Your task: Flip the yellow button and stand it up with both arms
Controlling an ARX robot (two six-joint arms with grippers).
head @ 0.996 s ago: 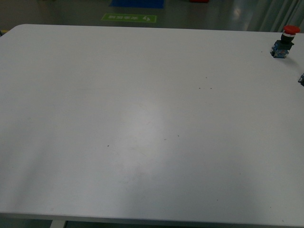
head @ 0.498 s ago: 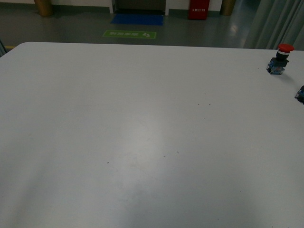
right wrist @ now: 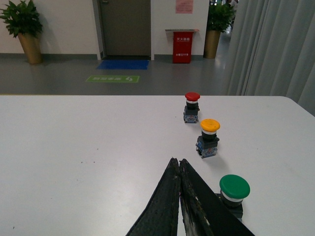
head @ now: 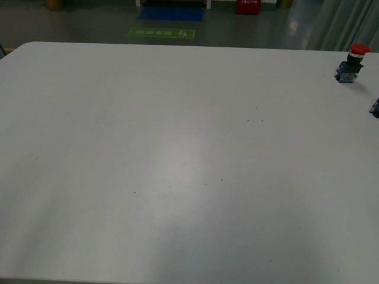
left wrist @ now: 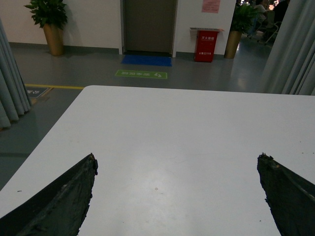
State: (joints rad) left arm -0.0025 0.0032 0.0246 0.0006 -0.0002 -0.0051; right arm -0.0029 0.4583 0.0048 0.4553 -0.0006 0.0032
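The yellow button (right wrist: 208, 137) stands upright on the white table (right wrist: 88, 147) in the right wrist view, orange-yellow cap up, blue block down. My right gripper (right wrist: 177, 161) is shut with nothing in it, its tips a short way in front of the button and apart from it. In the left wrist view my left gripper (left wrist: 177, 158) is open wide, with only bare table between its dark fingers (left wrist: 74, 191). Neither arm shows in the front view. There a dark blue scrap (head: 375, 107) is cut off by the right edge; I cannot tell which switch it is.
A red-capped switch (right wrist: 192, 106) stands beyond the yellow one and also shows far right in the front view (head: 354, 62). A green-capped switch (right wrist: 233, 192) stands close beside my right finger. The table's far edge (head: 177, 45) borders grey floor.
The front view has shifted: the table scene slid down, then partly back up. The red switch keeps its place on the table.
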